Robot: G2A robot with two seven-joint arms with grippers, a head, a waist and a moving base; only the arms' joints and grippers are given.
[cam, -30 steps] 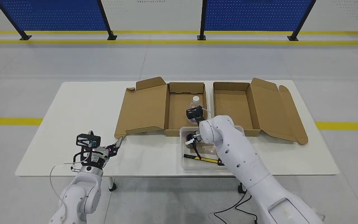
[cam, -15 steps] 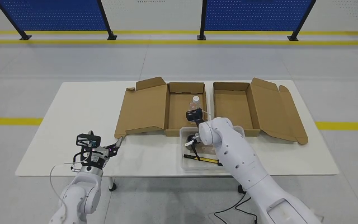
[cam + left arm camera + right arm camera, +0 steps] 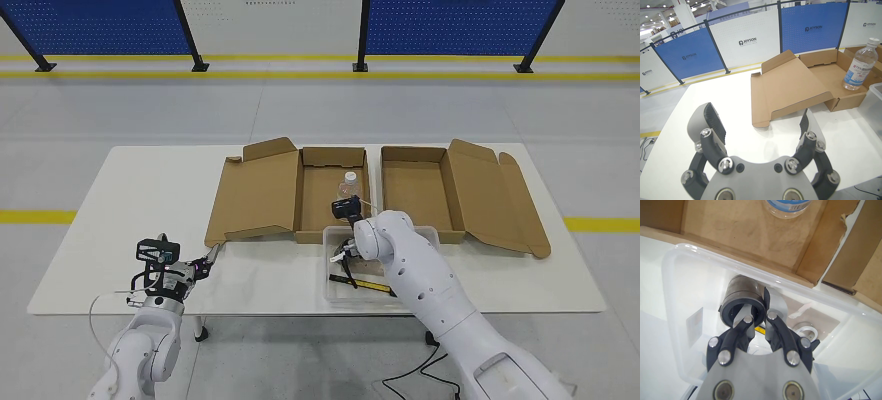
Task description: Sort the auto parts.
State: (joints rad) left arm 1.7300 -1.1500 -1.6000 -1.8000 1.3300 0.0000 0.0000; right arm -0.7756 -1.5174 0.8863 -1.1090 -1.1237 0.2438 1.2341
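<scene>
A label with red and blue print is carried by the clear bottle [image 3: 860, 68], which is stood upright in the left cardboard box [image 3: 791, 85]. Logos are printed on the blue and white panels [image 3: 810, 28] behind the worktop [image 3: 715, 91]. A small pale sticker [image 3: 694, 321] is seen on the wall of the clear plastic bin [image 3: 670, 275].

In the right wrist view, the right gripper [image 3: 757, 306] is seen clenched on a dark cylindrical part [image 3: 742, 292]: one of the fingers is set inside its bore, the other against its outer wall. The part is held within the bin's outline, near the wall beside the left box. A silver ring [image 3: 804, 328] is lying on the bin's floor.

From above, much of the bin is covered by the right arm, and a yellow-and-black strip [image 3: 372, 286] is seen inside it. A second cardboard box [image 3: 420, 195] is laid open to the right.

The left gripper [image 3: 761, 121] is held over the worktop's near left part, its fingers released and spread.
</scene>
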